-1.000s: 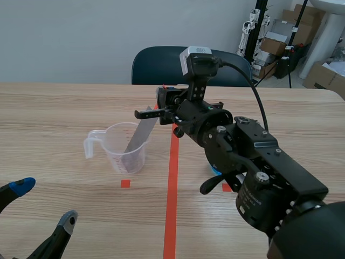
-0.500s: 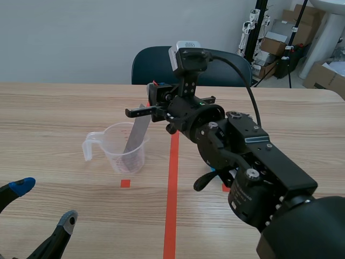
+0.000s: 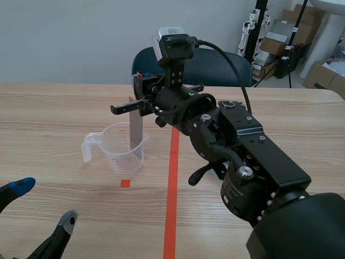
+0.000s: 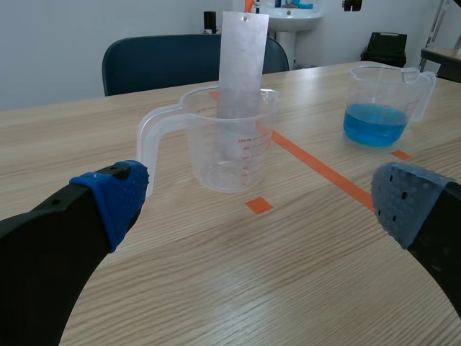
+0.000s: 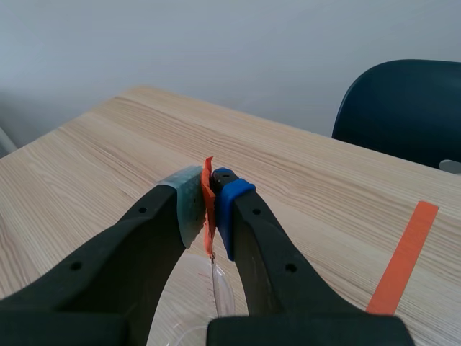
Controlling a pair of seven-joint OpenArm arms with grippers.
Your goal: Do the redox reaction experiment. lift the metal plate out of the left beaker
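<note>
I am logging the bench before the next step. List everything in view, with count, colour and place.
Left beaker: 1, clear plastic, on the table left of the long tape line.
Plate: 1, grey metal, upright, top end in the right gripper, lower end inside the left beaker.
Right beaker: 1, clear, holding blue liquid, on the table across the line.
Table: 1, light wood, under both beakers.
Chair: 1, dark blue, beyond the table's far edge.
Boxes: several, brown, far right background.
Left gripper: 1, black with blue and grey pads, open, low at the table's near edge.
Right gripper: 1, black, shut on the plate above the left beaker.
</note>
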